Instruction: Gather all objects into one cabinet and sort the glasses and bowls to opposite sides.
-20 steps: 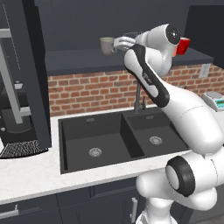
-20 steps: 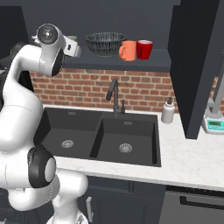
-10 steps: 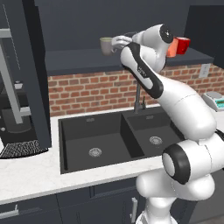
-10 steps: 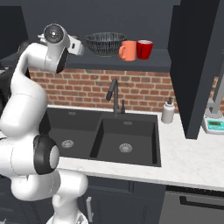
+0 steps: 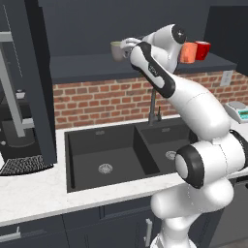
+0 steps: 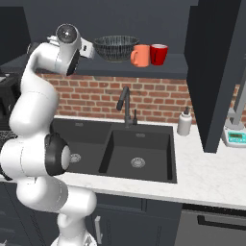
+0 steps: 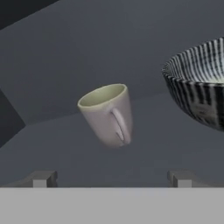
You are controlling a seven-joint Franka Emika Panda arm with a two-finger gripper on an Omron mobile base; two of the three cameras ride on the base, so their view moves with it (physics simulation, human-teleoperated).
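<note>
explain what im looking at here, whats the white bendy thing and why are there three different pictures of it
The white bendy thing is a robot arm standing in a computer-rendered kitchen, in front of a dark double sink.

Two pictures come from cameras on its base, behind it: one looks from its left, one from its right. Both show the same scene. The third comes from a camera on the hand, looking along the gripper, whose two grey fingertips stick up at the bottom, spread wide apart.

The arm reaches up to a dark shelf above the brick wall. On it stand a beige mug, a wide dark patterned bowl, an orange cup and a red mug. The gripper is open and holds nothing; it points at the beige mug, with the bowl to one side.
</note>
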